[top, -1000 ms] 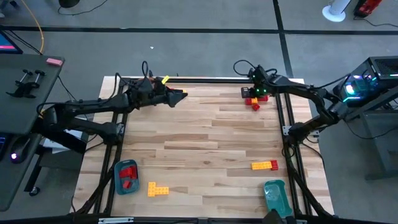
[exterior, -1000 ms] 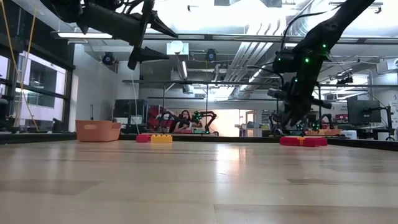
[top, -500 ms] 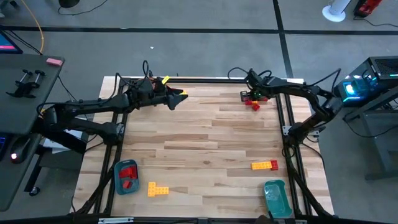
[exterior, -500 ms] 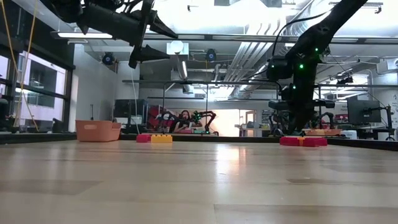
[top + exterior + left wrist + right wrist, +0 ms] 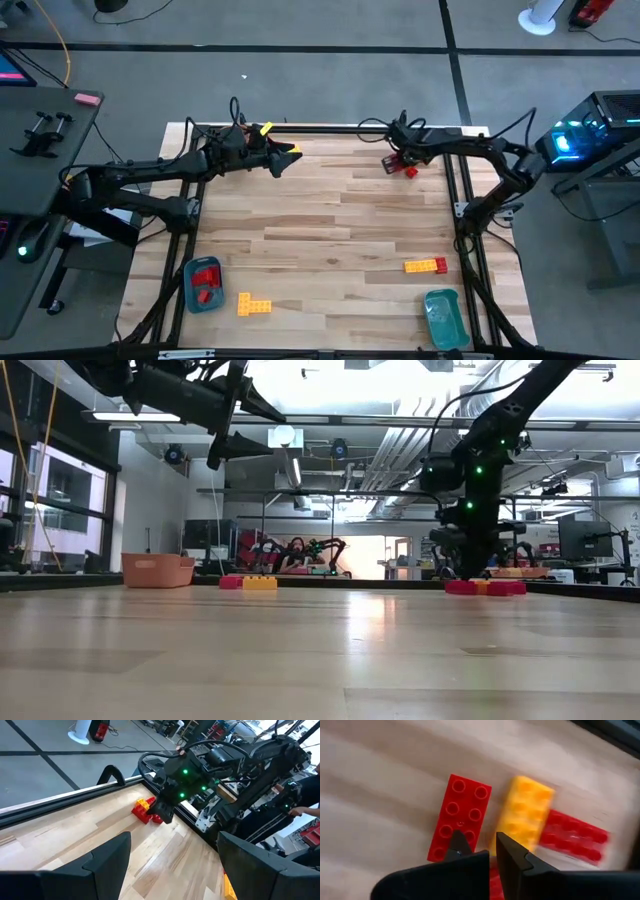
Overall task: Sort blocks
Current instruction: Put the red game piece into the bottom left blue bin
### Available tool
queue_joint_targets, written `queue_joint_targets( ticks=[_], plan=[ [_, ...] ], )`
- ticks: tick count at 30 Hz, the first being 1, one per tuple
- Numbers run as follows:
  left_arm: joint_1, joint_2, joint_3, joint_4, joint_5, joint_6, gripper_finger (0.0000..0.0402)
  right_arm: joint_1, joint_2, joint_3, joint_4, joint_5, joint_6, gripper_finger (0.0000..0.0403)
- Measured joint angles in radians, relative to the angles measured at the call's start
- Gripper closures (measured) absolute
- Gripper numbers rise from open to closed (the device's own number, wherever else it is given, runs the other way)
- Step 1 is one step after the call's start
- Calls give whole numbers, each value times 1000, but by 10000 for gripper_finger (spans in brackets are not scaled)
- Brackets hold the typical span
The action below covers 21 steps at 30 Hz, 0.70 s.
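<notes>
- Blocks: a red-and-yellow cluster (image 5: 404, 166) lies at the table's (image 5: 320, 215) one o'clock corner; another row (image 5: 425, 265) sits at four o'clock, a yellow piece (image 5: 254, 305) at seven.
- Right gripper (image 5: 395, 158) is down at the cluster, fingers (image 5: 515, 855) pinched together, gripping nothing that I can see.
- Left gripper (image 5: 290, 152) hovers at eleven o'clock, fingers spread wide, empty.

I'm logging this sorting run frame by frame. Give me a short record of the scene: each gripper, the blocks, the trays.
right gripper: shut, low over the far-right block cluster
cluster seen from right wrist: red block, yellow block, another red block
left gripper: fingers open, raised near the table's far edge, holding nothing
other loose blocks: yellow-red row; yellow group
blue tray: holds red blocks
teal tray: near right corner
</notes>
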Motion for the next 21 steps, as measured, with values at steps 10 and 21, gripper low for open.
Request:
queue_joint_targets(
  ticks=[10,21],
  plan=[
    [0,0,0,-1,-8,0,120,185,0,3,-11,-133,-153,403],
    [0,0,0,-10,-8,12,120,377,-98,10,-136,-168,-235,403]
  ],
)
